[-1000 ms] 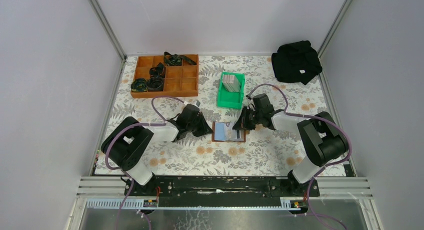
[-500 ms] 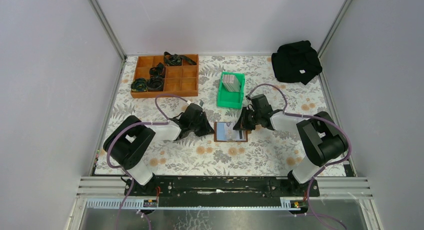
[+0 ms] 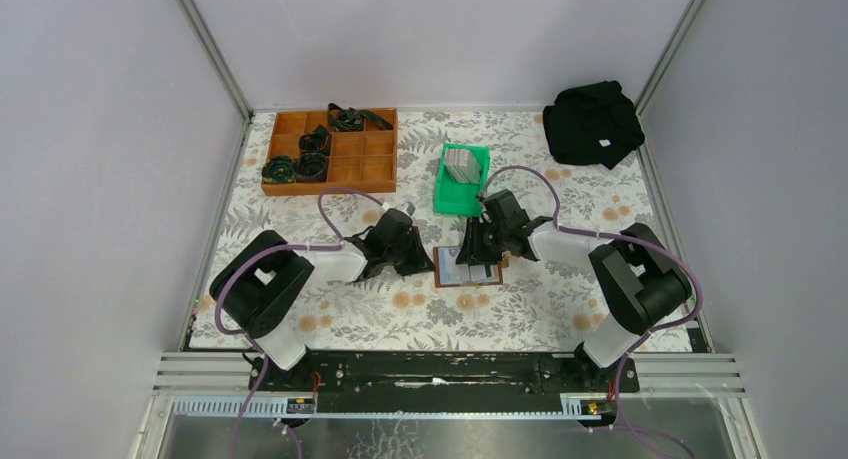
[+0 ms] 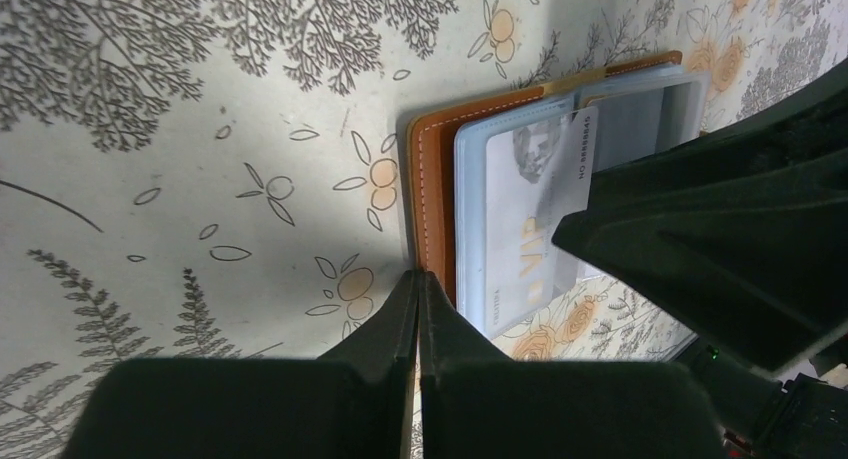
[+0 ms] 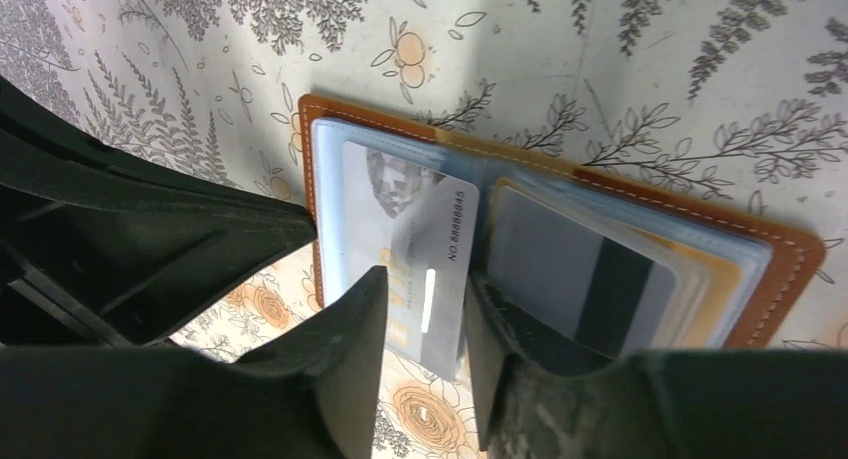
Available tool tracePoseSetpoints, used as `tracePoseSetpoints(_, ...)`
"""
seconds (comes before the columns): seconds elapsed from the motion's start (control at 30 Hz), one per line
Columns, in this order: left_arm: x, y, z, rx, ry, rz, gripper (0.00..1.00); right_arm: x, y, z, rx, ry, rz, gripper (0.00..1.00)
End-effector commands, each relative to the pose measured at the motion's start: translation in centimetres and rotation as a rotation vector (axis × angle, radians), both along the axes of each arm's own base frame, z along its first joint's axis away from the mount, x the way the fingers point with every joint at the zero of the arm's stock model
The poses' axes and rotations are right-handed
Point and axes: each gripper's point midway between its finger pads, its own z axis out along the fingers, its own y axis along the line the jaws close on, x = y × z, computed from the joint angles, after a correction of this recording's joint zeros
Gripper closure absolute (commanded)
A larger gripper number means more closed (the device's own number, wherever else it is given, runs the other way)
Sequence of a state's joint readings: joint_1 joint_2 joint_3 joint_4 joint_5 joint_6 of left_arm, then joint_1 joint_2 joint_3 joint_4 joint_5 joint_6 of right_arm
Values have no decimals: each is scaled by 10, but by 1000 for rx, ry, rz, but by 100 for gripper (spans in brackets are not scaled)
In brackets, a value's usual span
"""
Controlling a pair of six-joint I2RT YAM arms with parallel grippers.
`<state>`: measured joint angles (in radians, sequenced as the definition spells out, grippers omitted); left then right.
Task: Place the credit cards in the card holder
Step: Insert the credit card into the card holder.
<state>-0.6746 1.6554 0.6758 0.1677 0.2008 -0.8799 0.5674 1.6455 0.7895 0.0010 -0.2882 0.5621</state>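
Since the right gripper has just parted its fingers, the silver credit card lies part-seated in the card holder, which the left gripper, fingers clenched, braces.

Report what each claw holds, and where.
Nothing, it seems. Left claw shut, tip beside the card holder; right claw open, astride the silver card.

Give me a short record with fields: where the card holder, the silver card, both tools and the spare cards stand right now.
Card holder: open flat on the table, clear sleeves up
Silver card: lying skewed, partly in a clear sleeve
Right tool: open, straddling the silver card
Left tool: shut, tip at the holder's brown edge
Spare cards: stacked in the green bin
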Motion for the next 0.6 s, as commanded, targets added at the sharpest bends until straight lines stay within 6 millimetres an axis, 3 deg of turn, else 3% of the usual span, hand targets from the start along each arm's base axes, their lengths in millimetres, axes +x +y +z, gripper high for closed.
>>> tracePoseSetpoints(0.0, -10, 1, -12, 43, 37, -15, 98, -7, -5, -5, -79, 15, 27, 56)
tracePoseSetpoints(0.37, -8, -10, -4, 31, 27, -17, 99, -7, 0, 4, -110, 9, 58, 52)
tracePoseSetpoints(0.57, -6, -17, 1, 18, 18, -21, 99, -15, 7, -6, -156, 37, 97, 50)
